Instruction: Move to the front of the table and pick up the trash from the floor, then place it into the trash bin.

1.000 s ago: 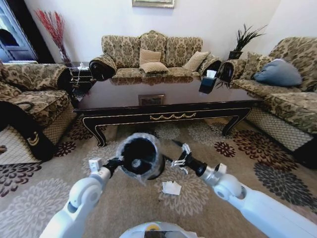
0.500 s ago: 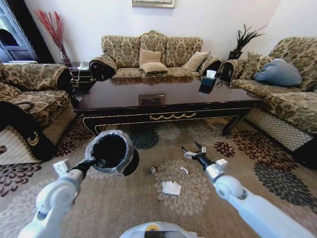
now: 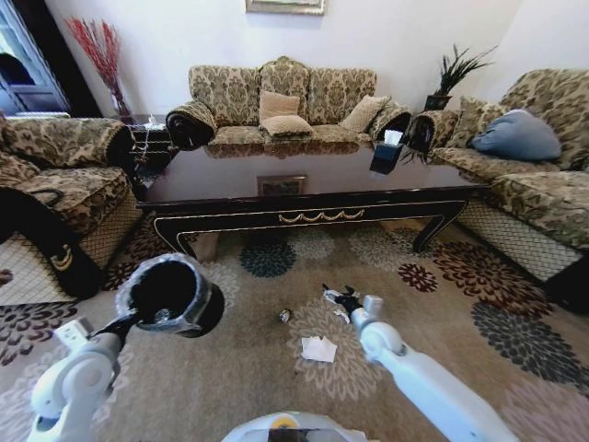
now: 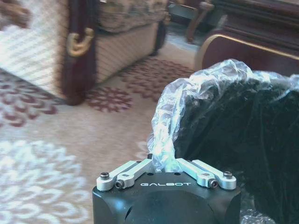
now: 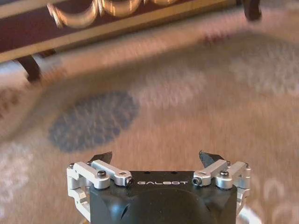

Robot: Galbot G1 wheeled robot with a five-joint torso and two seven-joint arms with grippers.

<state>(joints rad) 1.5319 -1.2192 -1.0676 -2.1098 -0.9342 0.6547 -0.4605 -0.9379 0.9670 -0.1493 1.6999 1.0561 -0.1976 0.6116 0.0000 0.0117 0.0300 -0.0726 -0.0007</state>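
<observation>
The left gripper (image 4: 163,164) is pinching the bin (image 3: 170,295) by its rim. The right gripper (image 3: 339,296), jaws wide, is hovering over bare carpet; it should move to the trash, then drop and close gently.

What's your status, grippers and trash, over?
Left gripper shut on trash bin rim, held off the carpet. Right gripper open, above bare carpet. Napkin and dark lump on floor. Nothing in the way.

Left end effector (image 3: 126,320) is raised and clamped at the robot's left, while the right end effector (image 3: 337,296) reaches forward low, fingers spread.
</observation>
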